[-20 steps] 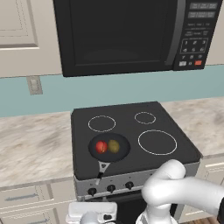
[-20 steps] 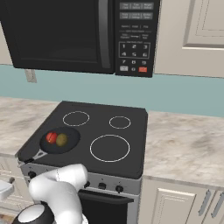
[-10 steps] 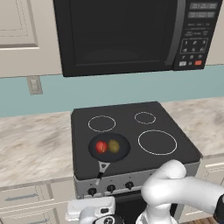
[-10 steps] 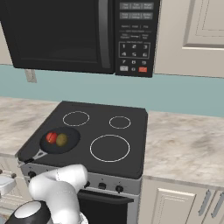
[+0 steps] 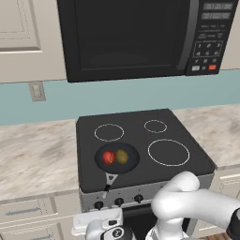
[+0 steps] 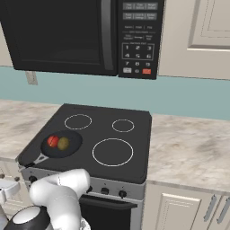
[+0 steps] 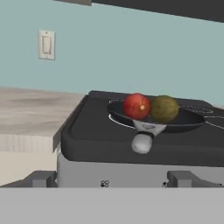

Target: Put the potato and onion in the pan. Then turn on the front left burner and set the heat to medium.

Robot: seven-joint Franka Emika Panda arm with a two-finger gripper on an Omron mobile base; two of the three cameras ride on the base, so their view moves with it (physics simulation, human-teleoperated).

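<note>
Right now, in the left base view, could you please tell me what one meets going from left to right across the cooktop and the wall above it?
Wall outlet → onion → potato, both in the pan → large ring → microwave keypad.

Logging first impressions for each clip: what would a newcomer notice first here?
Most likely the glossy red onion and olive-brown potato, side by side in the dark pan at the front left of the black cooktop. Next, the big black microwave above it, and the white arm bent low before the stove knobs.
</note>
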